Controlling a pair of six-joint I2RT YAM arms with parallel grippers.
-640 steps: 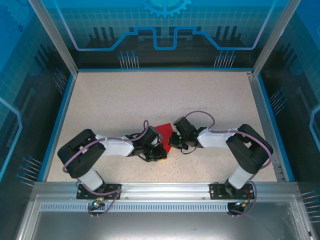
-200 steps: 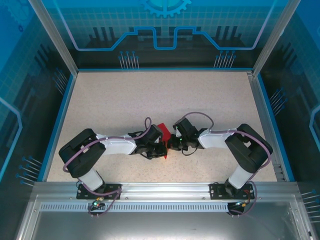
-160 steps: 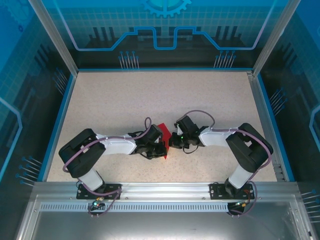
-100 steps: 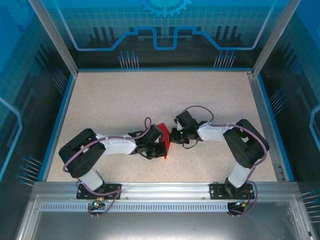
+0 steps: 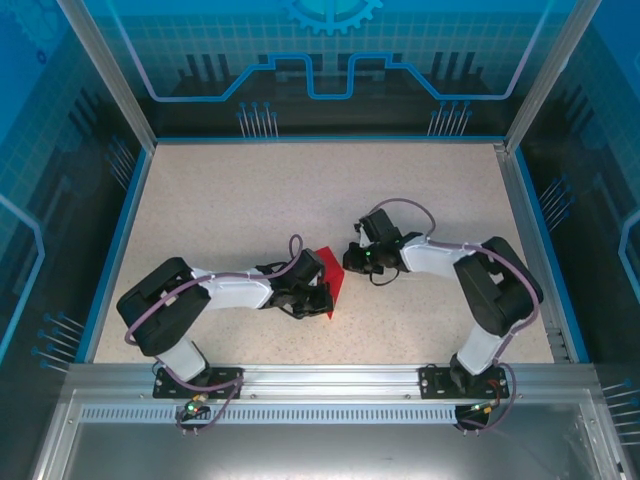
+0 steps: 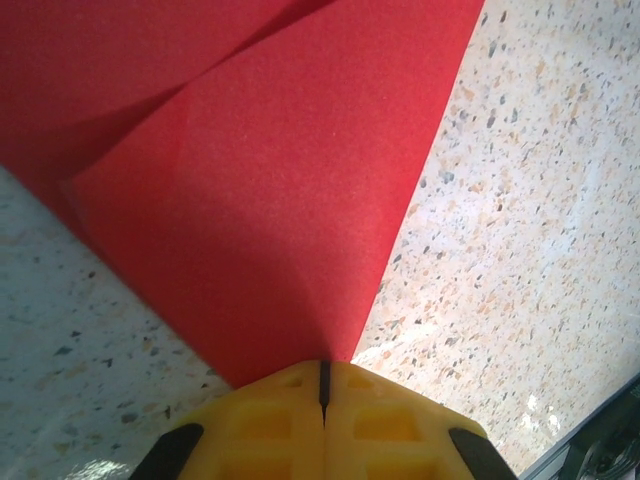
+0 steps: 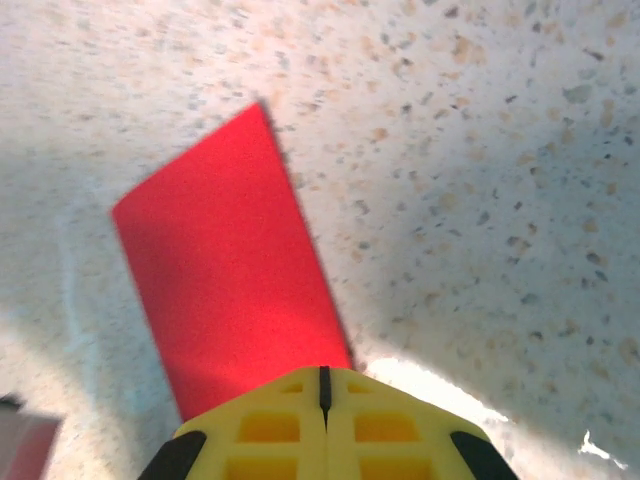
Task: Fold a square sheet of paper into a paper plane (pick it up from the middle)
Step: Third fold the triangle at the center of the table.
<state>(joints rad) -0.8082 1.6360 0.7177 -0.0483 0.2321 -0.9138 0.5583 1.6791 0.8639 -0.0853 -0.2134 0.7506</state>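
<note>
- Loc: square sheet of paper [image 5: 330, 266] part-folded, mid table [image 5: 250, 190], betw. the two arms, mostly under the left one.
- Jaws, left gripper [image 6: 323, 375]: together; sheet's corner runs into the seam, looks pinched there.
- Jaws, right gripper [image 7: 323, 385]: together, nothing betw. them; tips just over sheet's far-right end.
- Handling (est.): v. light, thin, floppy; creases easily, prob. slides on smooth top. Best hold: folded edge near the middle, gentle pinch.

red paper [image 5: 332, 272] mostly hidden under left arm [image 5: 240, 292], folds unclear from above
</note>
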